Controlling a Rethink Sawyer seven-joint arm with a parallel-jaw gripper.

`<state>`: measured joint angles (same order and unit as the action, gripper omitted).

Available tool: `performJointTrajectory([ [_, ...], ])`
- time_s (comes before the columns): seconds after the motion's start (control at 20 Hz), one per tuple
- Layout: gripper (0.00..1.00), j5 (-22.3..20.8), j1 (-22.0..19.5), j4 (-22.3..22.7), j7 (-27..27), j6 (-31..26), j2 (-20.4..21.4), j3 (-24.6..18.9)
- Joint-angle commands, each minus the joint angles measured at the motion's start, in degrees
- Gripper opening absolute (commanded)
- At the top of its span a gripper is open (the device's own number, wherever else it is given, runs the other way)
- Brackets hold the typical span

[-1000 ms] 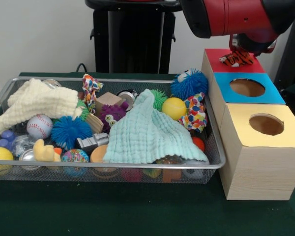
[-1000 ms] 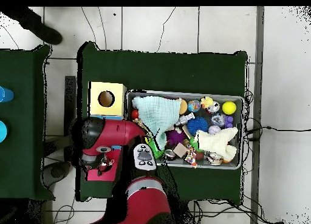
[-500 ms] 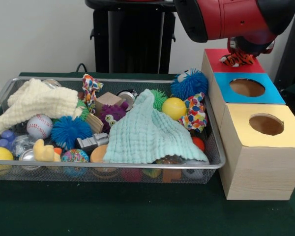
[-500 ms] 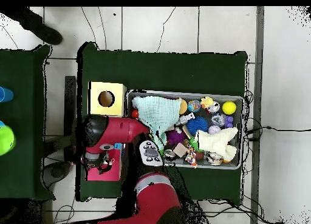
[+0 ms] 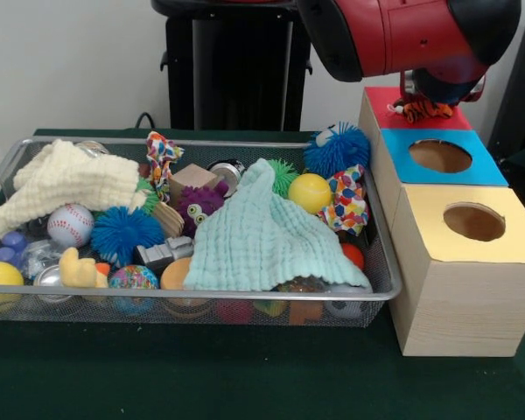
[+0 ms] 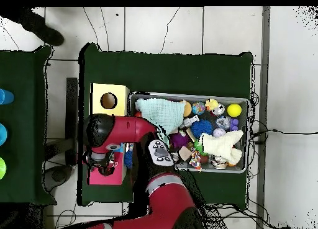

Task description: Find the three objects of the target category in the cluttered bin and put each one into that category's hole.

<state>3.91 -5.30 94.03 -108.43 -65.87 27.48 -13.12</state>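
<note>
Jaws open above orange-brown toy (image 5: 423,109), long axis crosswise, over red-topped box (image 5: 381,94).

White wall (image 5: 70,61); pale tiled floor (image 6: 286,65)

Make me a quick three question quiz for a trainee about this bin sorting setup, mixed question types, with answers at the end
1. True or false: the pale yellow duck lies in the wire mesh bin.
2. Multiple choice: which box top is the orange striped toy under the open gripper over? A) the yellow-topped box B) the blue-topped box C) the red-topped box
3. Fill in: the large cloth draped over the toys in the middle of the bin is pale ____.

Key: 1 true; 2 C; 3 green.
</note>
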Motion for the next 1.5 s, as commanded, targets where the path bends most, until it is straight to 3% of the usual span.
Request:
performJointTrajectory([
  [0.05,1.00,-10.43,-6.69,-15.63,-5.49,37.57,-3.86,5.54],
  [0.6,1.00,-10.23,-6.85,-15.00,-5.68,33.59,-2.77,5.07],
  [0.8,1.00,-8.55,-6.16,-14.99,-5.67,20.66,-0.34,5.68],
  [0.9,1.00,-8.16,-6.27,-13.66,-5.03,16.90,1.39,5.47],
  [1.2,1.00,-8.27,-6.01,-9.25,-4.46,12.64,8.25,5.45],
  [1.5,1.00,-8.42,-6.19,-8.58,-3.99,9.62,10.71,4.93],
])
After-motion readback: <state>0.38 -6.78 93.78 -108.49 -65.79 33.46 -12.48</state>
